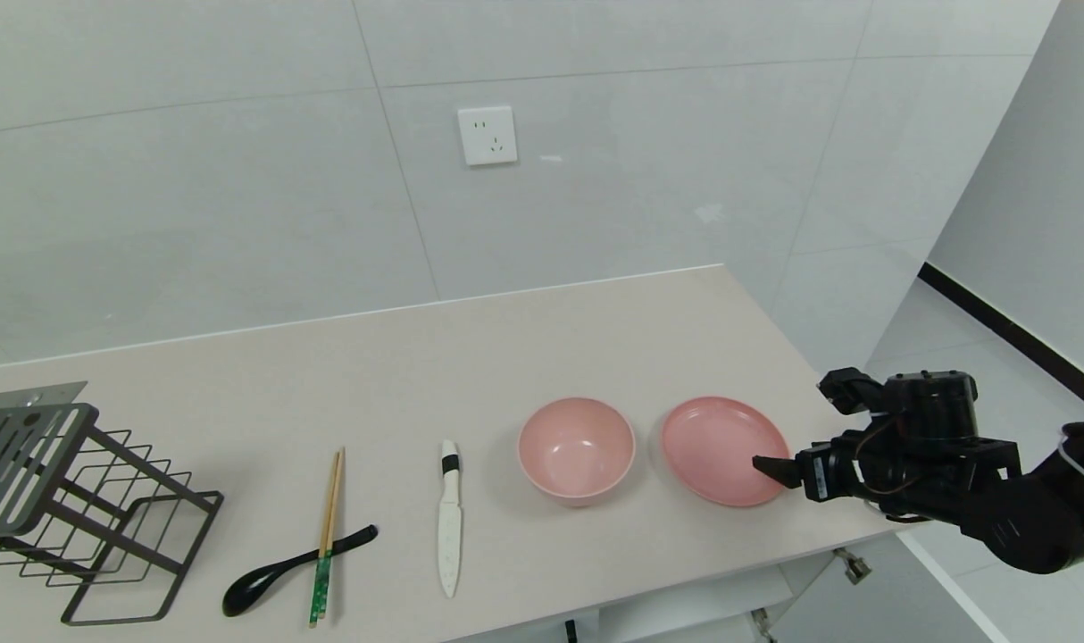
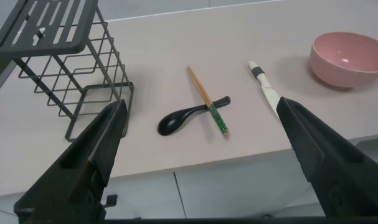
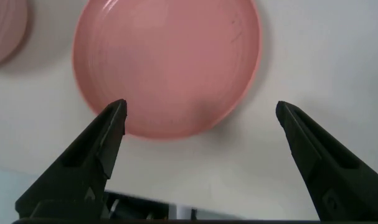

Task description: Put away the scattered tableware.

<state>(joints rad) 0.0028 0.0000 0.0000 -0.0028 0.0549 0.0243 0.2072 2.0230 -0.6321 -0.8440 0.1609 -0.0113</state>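
Currently: right gripper [image 3: 200,118] fingers spread wide, empty, at the pink plate's [image 1: 725,449] right rim, one fingertip over its edge. Plate lies flat on the desk [image 1: 596,339] near its right end, just beside the pink bowl [image 1: 577,446]. Left gripper [image 2: 202,107] fingers also apart, empty.

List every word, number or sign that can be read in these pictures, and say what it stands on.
No text here can be read.
Chopsticks: the green ends bear marks, too small to read.
Knife: faint speckles, no print to be seen.
Wall socket: plain, no lettering visible.
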